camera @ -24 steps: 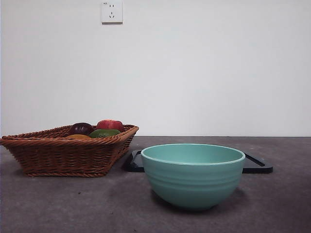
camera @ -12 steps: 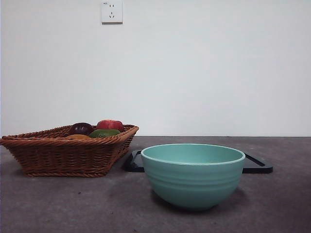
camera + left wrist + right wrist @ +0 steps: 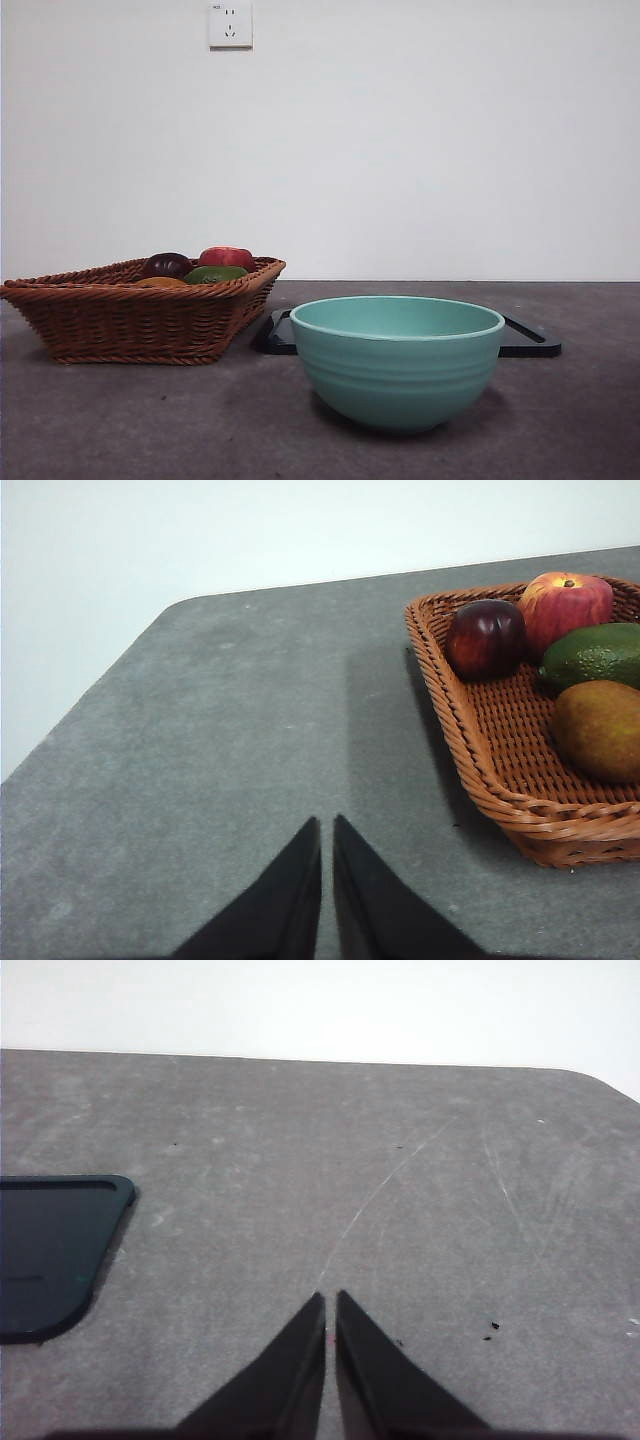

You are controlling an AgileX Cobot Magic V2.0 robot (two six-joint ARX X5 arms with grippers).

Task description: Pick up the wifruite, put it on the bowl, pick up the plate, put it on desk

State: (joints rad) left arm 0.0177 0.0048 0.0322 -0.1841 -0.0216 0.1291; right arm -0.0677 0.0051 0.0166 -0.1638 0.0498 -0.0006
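While both arms wait clear of the work, the teal-green bowl stands empty at lower centre of the front view, on the dark grey desk. Directly behind it, a flat black plate shows its rounded corners on either side of the bowl. At left of that frame a wicker basket holds the fruit. In the left wrist view these are a dark red plum-like fruit, a red apple, a green avocado and a brownish pear-shaped fruit, packed touching one another at the right of the frame.

The left gripper hangs over bare desk beside the basket, its jaws pressed together and gripping nothing. The right gripper does the same at bottom centre of its own view, jaws closed on nothing. The plate's corner lies at that frame's left edge.

Nothing has been lifted yet, so the fruit comes first. Which piece the task means cannot be told. The fruits look smooth, rounded and fairly light, likely to roll or slip; a grip across the widest part, from above, seems safest. The apple and plum sit against the basket's far wall, leaving little room for the jaws. The plate appears thin, stiff and slick. Its raised rim on the side well clear of the bowl looks the likeliest hold. The bowl is ceramic and should not be knocked.
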